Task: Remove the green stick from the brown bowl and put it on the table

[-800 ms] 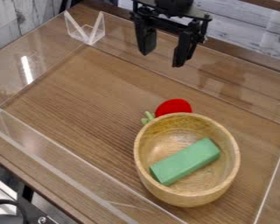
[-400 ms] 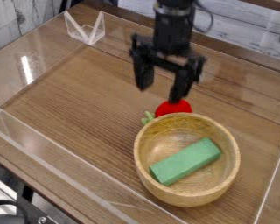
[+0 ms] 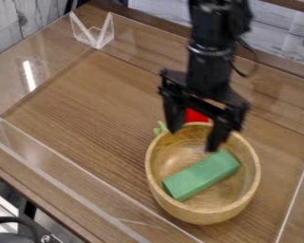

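Note:
The green stick (image 3: 199,177) lies flat inside the brown bowl (image 3: 167,189), slanting from lower left to upper right. My gripper (image 3: 197,130) hangs open above the bowl's far rim, its two black fingers (image 3: 220,131) pointing down, a little above and behind the stick. Nothing is held between them. The bowl rests on the wood-grain table (image 3: 91,104) at the front right.
A red round object with a green stem (image 3: 188,118) sits just behind the bowl, partly hidden by my gripper. Low clear acrylic walls (image 3: 47,157) border the tabletop. A clear folded stand (image 3: 91,30) is at the back left.
My gripper has come forward and down from the back of the table to just over the bowl's far rim, staying open. The stick and bowl have not moved.

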`<action>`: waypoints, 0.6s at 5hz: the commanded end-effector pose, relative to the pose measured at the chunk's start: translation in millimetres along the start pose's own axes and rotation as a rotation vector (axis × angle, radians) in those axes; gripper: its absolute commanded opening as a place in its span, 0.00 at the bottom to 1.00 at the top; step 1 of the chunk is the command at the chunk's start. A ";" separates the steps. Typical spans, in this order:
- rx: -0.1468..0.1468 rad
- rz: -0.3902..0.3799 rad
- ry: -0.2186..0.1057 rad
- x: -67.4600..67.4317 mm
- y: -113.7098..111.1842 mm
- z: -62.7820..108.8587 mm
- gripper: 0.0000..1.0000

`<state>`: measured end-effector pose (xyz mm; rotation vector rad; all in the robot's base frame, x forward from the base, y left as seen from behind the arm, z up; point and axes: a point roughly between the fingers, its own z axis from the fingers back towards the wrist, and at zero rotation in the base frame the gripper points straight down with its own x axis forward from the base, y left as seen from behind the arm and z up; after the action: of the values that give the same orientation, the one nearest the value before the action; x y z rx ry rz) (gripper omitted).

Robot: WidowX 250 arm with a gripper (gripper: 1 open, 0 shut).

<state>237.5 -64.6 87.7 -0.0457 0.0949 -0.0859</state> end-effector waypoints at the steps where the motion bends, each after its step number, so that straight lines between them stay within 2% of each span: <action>1: -0.022 0.048 -0.074 0.3 -22.6 2.6 1.00; 2: -0.036 0.022 -0.106 5.3 -40.3 -8.2 1.00; 3: -0.046 -0.037 -0.102 11.0 -44.1 -20.3 1.00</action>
<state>239.5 -109.2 63.5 -0.0905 0.0170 -0.1116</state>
